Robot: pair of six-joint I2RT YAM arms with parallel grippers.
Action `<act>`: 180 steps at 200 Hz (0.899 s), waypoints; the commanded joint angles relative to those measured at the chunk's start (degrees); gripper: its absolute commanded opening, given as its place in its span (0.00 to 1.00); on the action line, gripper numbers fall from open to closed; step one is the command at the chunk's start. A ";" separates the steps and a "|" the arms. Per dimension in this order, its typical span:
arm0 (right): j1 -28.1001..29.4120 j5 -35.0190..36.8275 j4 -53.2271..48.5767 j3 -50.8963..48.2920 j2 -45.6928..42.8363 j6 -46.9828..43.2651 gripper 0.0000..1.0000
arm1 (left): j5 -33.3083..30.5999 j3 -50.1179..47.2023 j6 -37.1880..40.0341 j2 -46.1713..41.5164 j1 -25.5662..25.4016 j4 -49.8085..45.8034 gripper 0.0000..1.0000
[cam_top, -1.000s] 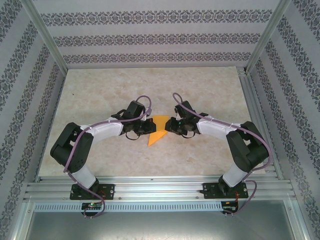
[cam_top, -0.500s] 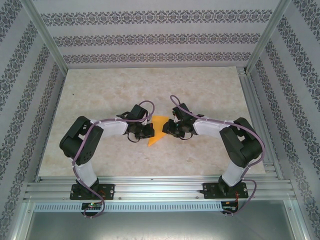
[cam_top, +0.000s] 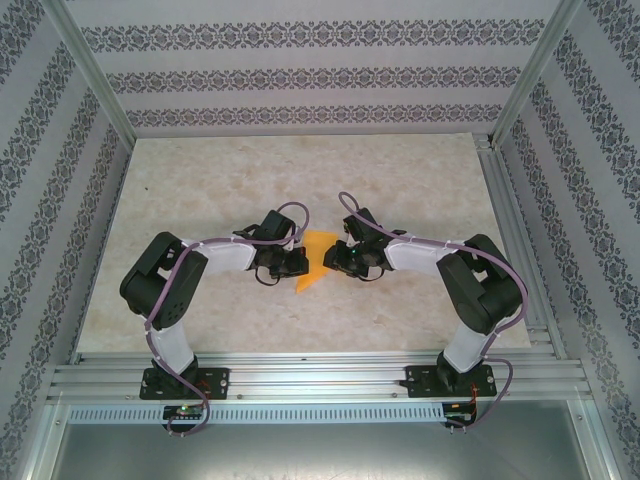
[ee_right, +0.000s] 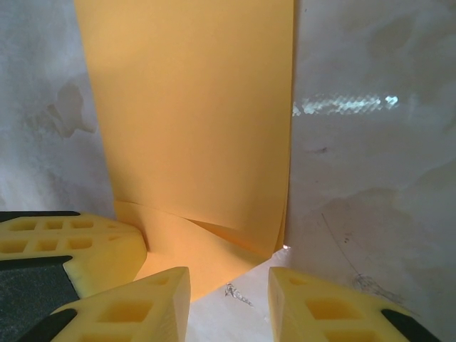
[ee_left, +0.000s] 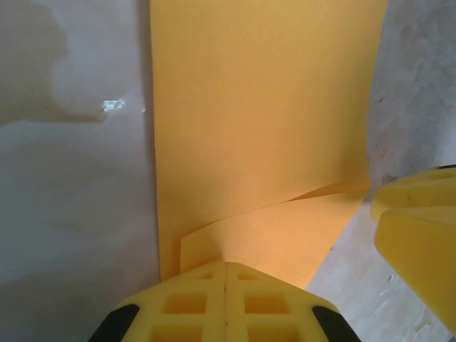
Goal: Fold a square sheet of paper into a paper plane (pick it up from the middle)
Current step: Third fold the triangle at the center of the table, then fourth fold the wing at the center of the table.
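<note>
The orange-yellow sheet of paper (cam_top: 314,262) lies folded on the table between both grippers, with a pointed near end. In the left wrist view the sheet of paper (ee_left: 263,107) has a raised flap that runs into the closed seam of my left gripper (ee_left: 226,265), which is shut on it. My left gripper (cam_top: 299,262) is at the paper's left edge. My right gripper (cam_top: 336,258) is at the right edge. Its jaws are open in the right wrist view (ee_right: 229,281), with bare table between them and the sheet of paper (ee_right: 192,107) just ahead.
The pale marbled tabletop (cam_top: 200,190) is ringed by an aluminium frame (cam_top: 300,380) and patterned walls. The left gripper's yellow fingers (ee_right: 71,249) sit close beside the right gripper's, and a right finger (ee_left: 417,235) shows at the left wrist view's edge.
The left arm's elbow swung in and up, and its gripper stayed shut on the paper. The paper now looks narrower from above. The right jaws have spread a little wider.
</note>
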 commanded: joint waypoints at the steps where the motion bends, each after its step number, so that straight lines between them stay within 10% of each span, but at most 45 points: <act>1: 0.26 0.21 1.27 -0.24 -0.24 0.35 0.35 | -1.01 -1.29 0.00 -1.28 -0.62 1.94 0.03; 79: -5.47 2.02 0.38 -2.95 -8.29 -1.17 0.36 | -10.53 2.77 11.72 -8.92 -3.56 -8.91 0.44; 180: -14.77 1.19 2.31 -14.32 -19.63 -0.99 0.37 | -40.91 23.95 23.07 5.48 -21.35 -31.09 0.51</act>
